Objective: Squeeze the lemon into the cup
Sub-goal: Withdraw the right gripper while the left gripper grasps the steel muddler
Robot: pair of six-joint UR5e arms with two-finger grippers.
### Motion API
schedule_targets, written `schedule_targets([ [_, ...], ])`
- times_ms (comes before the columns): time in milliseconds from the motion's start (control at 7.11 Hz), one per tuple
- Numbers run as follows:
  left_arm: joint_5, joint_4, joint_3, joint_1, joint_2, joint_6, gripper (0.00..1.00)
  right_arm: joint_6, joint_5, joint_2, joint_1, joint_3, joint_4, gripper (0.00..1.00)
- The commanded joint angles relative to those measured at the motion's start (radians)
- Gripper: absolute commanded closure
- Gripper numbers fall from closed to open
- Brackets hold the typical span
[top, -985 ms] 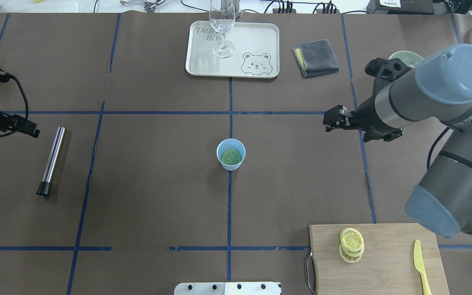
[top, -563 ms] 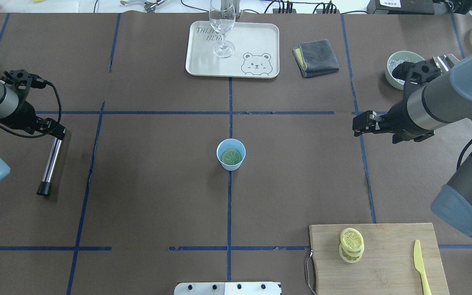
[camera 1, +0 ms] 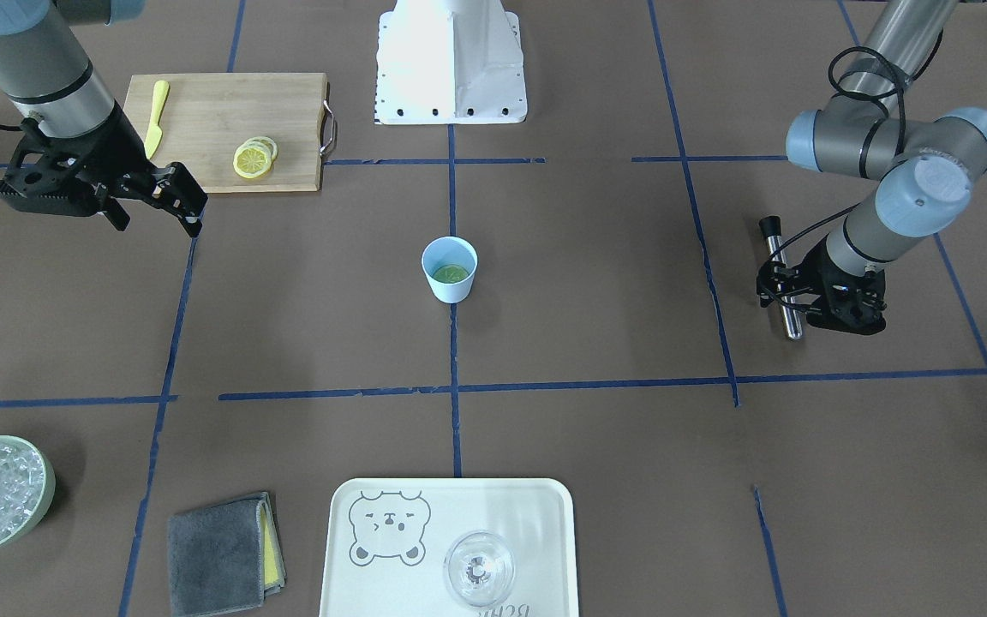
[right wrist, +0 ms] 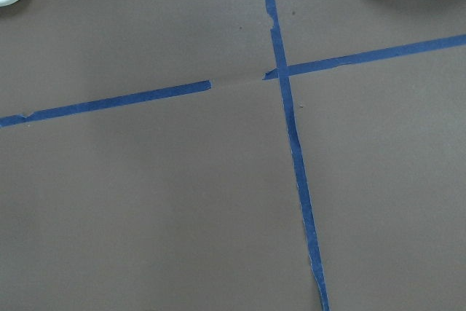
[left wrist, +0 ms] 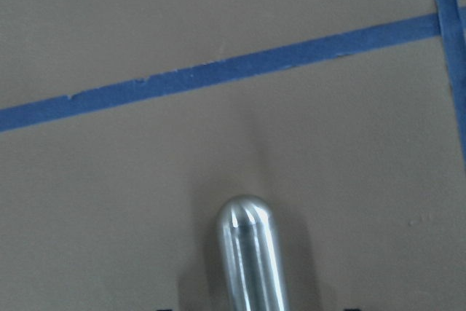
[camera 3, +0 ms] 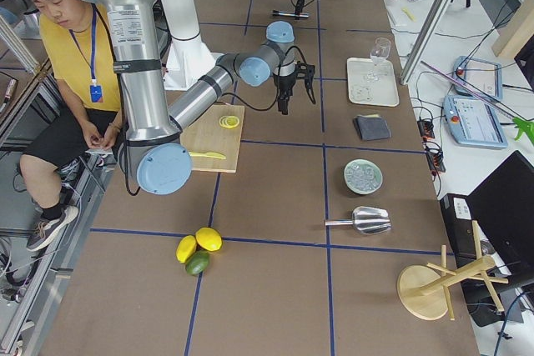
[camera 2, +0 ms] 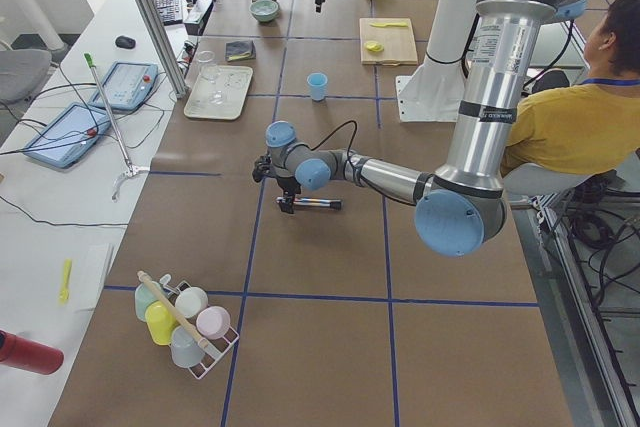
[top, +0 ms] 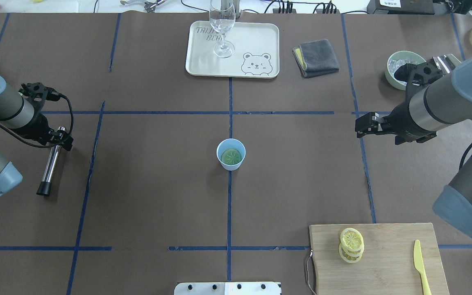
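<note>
You'll find the lemon (top: 231, 156) lying flat inside the cup (top: 231, 165) at the tabletop's centre. The left gripper (top: 64, 141), fingers apart, sits over the steel rod's (top: 50, 166) tip. The right gripper (top: 358, 125) hangs spread and empty. The far-edge tray (top: 256, 37) has a bear drawing.

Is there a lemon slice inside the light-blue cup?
Yes, the overhead view shows a round segmented lemon slice lying flat at the bottom of the cup.
</note>
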Motion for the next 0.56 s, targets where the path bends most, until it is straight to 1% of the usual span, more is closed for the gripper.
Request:
schedule_targets([
  [0,-0.003,0.003,-0.002,0.004,-0.001,0.000,0.87,0.000,0.000,0.000,0.000,0.001,0.000,0.00],
  [141,-0.001,0.004,-0.002,0.004,-0.001,0.000,1.00,0.000,0.000,0.000,0.000,0.003,0.000,0.00],
  [422,-0.010,0.002,-0.072,0.002,0.000,-0.001,1.00,0.000,0.002,0.000,0.000,0.004,0.000,0.00],
])
